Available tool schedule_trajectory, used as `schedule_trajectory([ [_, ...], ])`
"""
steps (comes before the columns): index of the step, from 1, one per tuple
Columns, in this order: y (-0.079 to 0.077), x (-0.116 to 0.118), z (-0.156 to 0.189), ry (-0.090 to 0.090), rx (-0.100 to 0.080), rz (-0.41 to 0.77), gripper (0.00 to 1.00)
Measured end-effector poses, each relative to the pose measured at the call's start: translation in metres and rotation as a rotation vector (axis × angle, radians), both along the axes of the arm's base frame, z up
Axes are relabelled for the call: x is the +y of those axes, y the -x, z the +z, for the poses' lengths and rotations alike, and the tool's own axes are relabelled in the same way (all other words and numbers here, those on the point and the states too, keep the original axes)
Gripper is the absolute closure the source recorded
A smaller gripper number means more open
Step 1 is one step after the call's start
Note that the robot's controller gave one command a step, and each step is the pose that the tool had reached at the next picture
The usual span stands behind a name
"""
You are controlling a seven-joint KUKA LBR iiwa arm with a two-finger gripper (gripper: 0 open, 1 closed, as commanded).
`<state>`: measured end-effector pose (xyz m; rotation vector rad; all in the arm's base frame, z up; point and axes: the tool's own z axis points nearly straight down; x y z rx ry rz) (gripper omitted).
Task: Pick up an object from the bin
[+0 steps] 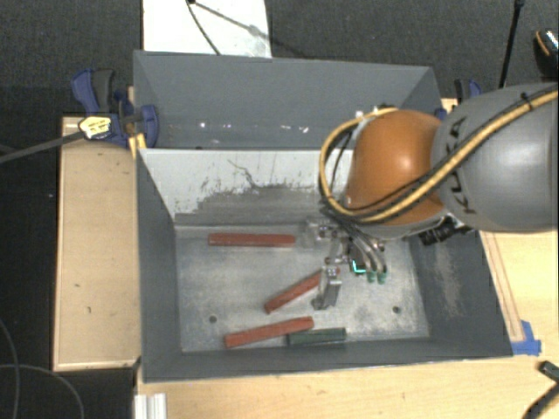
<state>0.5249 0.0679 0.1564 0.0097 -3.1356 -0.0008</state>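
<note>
Whether the jaws are open or closed, you cannot tell. Your gripper (329, 291) sits at the upper right end of the slanted reddish-brown rectangular bar (293, 293), mid-floor of the grey metal bin (157, 260).

In a grey bin (157, 260) scuffed pale toward 12 o'clock, the far stick (251, 240) at 10 o'clock, middle stick (293, 292) at centre and near stick (268, 332) at 7 o'clock are red-brown; the block (316, 337) at 6 o'clock is dark green. The arm's cover (393, 160) is orange.
</note>
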Motion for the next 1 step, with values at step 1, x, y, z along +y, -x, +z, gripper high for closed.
schedule_trajectory([
  [1, -0.0087, 0.0179, -0.0869, -0.002, -0.006, 0.438, 0.0],
])
